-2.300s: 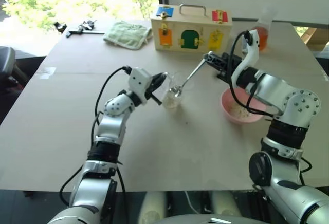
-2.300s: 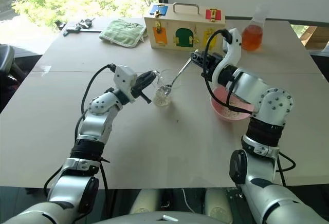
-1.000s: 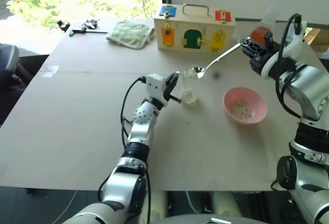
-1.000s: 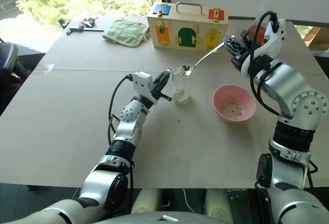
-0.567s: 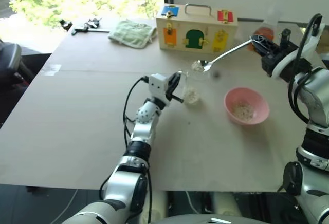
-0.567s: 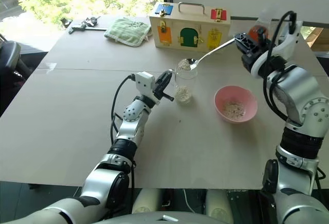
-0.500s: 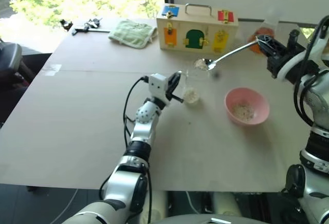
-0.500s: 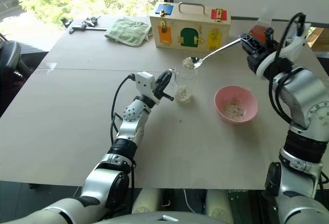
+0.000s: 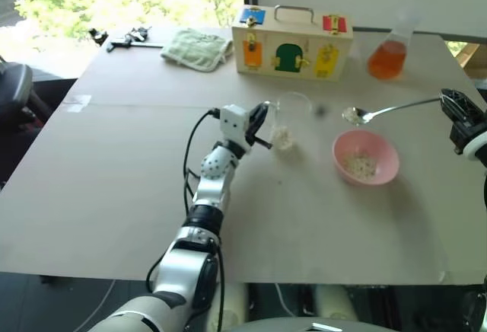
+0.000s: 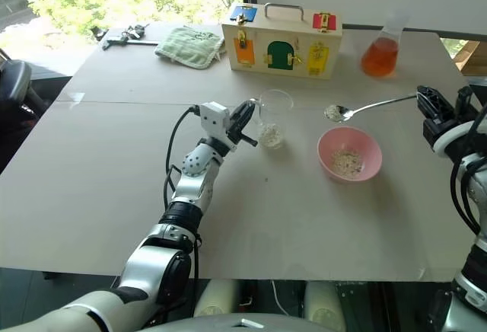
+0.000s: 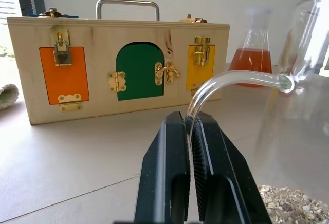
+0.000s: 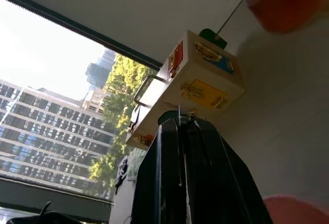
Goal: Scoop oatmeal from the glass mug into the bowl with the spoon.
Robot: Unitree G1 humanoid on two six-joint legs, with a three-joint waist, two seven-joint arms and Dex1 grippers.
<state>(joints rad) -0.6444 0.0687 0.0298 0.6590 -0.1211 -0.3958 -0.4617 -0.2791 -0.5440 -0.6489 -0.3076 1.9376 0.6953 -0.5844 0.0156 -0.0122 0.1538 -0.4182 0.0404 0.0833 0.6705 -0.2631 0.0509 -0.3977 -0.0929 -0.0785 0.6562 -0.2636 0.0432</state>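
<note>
The right claw (image 10: 428, 103) pinches the spoon (image 10: 367, 106) by its handle end; the loaded scoop reaches leftward, just short of the pink bowl (image 10: 349, 154) below.

The left claw (image 11: 191, 147) is clamped on the glass mug (image 10: 273, 116)'s handle.

The left arm (image 10: 186, 195) was built of silver-grey rounded metal segments joined by black collars, with a white boxy wrist block. A black cable looped along its forearm. Both the left gripper (image 10: 247, 116) and the right gripper (image 10: 430, 103) had matte black fingers; another black cable ran at the frame's right edge.
</note>
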